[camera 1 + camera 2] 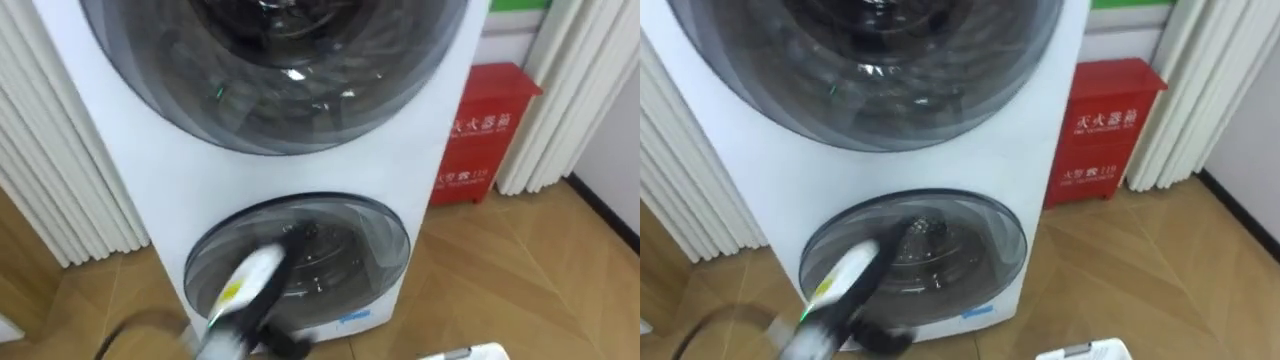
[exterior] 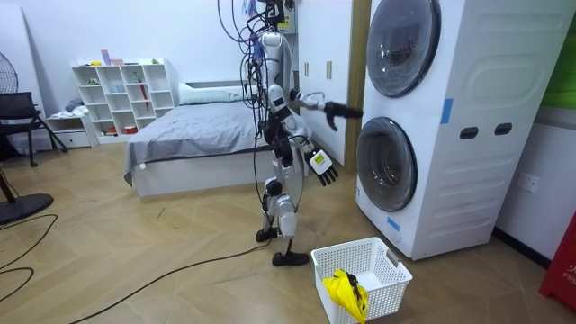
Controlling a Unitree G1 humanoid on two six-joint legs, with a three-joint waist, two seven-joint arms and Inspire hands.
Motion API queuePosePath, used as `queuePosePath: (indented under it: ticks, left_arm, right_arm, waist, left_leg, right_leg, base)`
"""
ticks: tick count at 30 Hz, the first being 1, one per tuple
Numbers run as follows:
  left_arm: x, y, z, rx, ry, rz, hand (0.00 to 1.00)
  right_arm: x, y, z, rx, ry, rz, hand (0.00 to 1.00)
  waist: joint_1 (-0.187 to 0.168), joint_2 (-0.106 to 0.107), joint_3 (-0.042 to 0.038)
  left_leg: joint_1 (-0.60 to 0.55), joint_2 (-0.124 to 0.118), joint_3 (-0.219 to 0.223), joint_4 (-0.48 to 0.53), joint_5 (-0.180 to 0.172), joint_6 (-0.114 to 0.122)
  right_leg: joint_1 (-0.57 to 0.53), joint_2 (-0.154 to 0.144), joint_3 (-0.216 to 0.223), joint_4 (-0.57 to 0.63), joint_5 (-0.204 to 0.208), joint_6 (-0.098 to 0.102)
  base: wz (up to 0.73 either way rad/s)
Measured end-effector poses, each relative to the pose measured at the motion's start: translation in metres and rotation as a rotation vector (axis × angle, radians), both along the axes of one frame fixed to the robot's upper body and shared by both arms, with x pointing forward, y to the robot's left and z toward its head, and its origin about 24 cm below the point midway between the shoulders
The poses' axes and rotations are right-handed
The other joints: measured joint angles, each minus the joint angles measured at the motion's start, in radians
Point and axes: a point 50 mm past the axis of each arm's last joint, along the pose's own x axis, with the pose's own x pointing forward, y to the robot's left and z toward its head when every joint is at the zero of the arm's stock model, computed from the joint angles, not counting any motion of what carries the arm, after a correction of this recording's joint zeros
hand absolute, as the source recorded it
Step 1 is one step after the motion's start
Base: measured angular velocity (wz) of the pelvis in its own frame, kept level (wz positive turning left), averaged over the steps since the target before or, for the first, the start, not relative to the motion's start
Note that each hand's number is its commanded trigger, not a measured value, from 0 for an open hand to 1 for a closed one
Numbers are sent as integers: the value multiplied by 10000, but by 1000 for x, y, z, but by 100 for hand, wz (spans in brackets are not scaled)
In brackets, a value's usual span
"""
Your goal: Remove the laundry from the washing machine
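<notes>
The white washing machine stack (image 2: 450,117) stands right in front of me. Its lower round door (image 1: 300,260) is shut, and the metal drum shows through the glass. The upper door (image 1: 270,70) is shut too. My left hand (image 1: 262,272) comes in from the lower left, blurred, and is held in front of the lower door. In the room view the left hand (image 2: 344,112) is stretched out toward the machine at the height of the lower door's top. My right hand (image 2: 322,167) hangs low beside my hip with its fingers spread and holds nothing.
A white laundry basket (image 2: 382,261) with a yellow cloth (image 2: 346,292) in it stands on the wooden floor beside my feet; the basket's rim (image 1: 470,352) shows low in the eye view. A red cabinet (image 1: 480,135) stands right of the machine. White curtains (image 1: 60,180) flank it. A bed (image 2: 189,135) lies behind me.
</notes>
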Motion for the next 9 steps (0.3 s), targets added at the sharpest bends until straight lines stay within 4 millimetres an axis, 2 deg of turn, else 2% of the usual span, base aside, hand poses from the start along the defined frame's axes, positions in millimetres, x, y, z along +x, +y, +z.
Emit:
queuePosePath:
  ticks: [1, 2, 3, 5, 6, 8, 9]
  left_arm:
    - [-25, 18, -20, 289, 1109, 873, 0]
    - [-52, 36, -37, 536, 2171, 1900, 0]
    - [-66, 43, -43, 600, 2671, 2433, 0]
    - [-117, 68, -60, 907, 4251, 4484, 0]
    - [-129, 72, -62, 1078, 4579, 4807, 0]
    - [-174, 80, -69, 1705, 5957, 5776, 0]
    - [-182, 80, -70, 1765, 6279, 5965, 0]
  right_arm:
    - [-6, -3, -2, 118, 151, -488, 0]
    - [-11, -5, -5, 296, 324, -1220, 0]
    - [-15, -6, -6, 393, 443, -1613, 0]
    - [-29, -9, -12, 788, 973, -2867, 0]
    - [-31, -9, -13, 885, 1081, -3112, 0]
    - [-42, -10, -16, 1179, 1485, -3812, 0]
    - [-45, -10, -17, 1197, 1570, -3937, 0]
  waist:
    - [113, -41, -22]
    - [191, -68, 4]
    - [282, -63, 21]
    - [526, -109, 1]
    - [608, -105, 9]
    - [690, -84, 25]
    - [687, -72, 43]
  left_leg:
    - [36, 22, -10, -4, -12, -17]
    - [121, 53, -127, -26, -14, -20]
    - [154, 51, -147, -41, -20, -30]
    - [196, 122, -215, -126, -112, -77]
    - [198, 131, -217, -131, -125, -87]
    - [270, 142, -292, -137, -142, -102]
    - [290, 142, -323, -137, -148, -98]
  right_leg:
    - [26, 27, -34, -15, -3, -3]
    - [139, 32, -98, -63, -7, -8]
    - [174, 41, -128, -73, -8, -8]
    - [287, 101, -290, -181, -8, -8]
    - [286, 113, -316, -179, -8, -8]
    - [382, 126, -516, -169, -8, -8]
    - [429, 125, -553, -173, -8, -8]
  base:
    - [5]
    - [5]
    - [7]
    - [2]
    - [4]
    - [8]
    - [10]
